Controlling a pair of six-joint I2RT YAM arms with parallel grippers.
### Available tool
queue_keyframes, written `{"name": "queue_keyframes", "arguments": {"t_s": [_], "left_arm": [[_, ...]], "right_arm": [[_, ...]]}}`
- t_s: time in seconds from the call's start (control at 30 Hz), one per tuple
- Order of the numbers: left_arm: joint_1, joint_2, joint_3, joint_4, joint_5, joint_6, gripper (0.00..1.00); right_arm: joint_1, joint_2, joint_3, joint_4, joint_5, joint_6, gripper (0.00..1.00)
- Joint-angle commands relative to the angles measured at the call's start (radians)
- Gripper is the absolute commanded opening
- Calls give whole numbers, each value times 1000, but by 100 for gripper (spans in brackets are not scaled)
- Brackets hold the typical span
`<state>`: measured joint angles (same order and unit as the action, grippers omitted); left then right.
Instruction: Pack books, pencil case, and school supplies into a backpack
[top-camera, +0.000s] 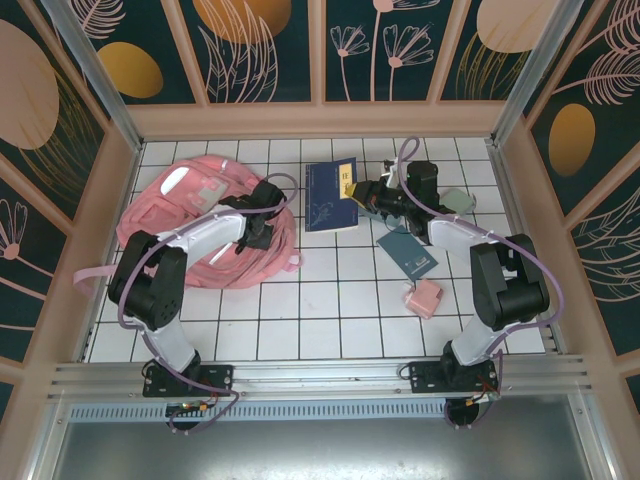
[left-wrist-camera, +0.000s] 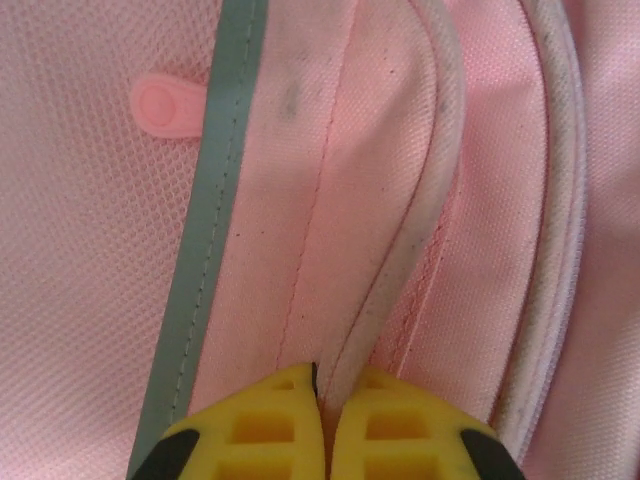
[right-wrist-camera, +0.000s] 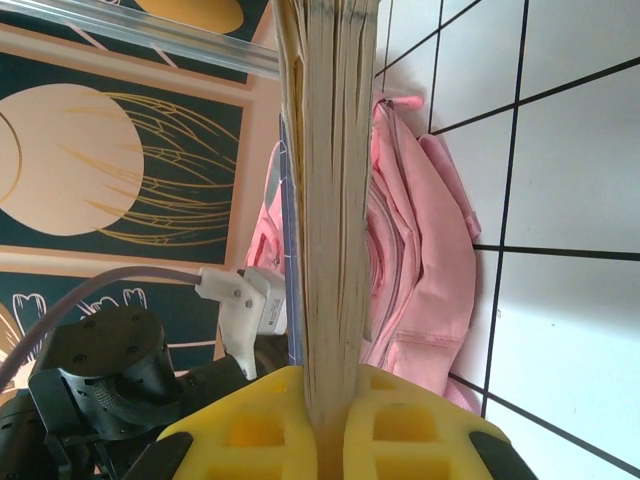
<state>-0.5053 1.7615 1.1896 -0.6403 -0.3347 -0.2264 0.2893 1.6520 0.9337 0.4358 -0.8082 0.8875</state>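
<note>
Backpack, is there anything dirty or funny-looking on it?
Yes. The pink backpack has a dark grey smudge beside its grey stripe, and the pale piping looks grubby with little dark specks. From above it lies crumpled, one strap trailing across the table.

The backpack lies left; the book right of it; pad and block farther right, nearer.

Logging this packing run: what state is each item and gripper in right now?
Large soft pink fabric backpack: slumped on the white tiled table.
Left gripper: shut, pinching the backpack's pale piped seam.
Thin dark navy book: clamped by one edge.
Right gripper: shut on that book.
Flat teal rectangular pad: lying loose on the table.
Small pink squarish block: lying loose, untouched.
</note>
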Motion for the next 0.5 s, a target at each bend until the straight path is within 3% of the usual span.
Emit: {"name": "queue_keyframes", "arguments": {"t_s": [0.0, 0.47], "left_arm": [[-8, 2, 51, -46, 2, -20, 0], [31, -17, 398, -89, 286, -126, 0]], "right_arm": [[7, -12, 2, 18, -4, -24, 0], [53, -1, -41, 128, 93, 59, 0]]}}
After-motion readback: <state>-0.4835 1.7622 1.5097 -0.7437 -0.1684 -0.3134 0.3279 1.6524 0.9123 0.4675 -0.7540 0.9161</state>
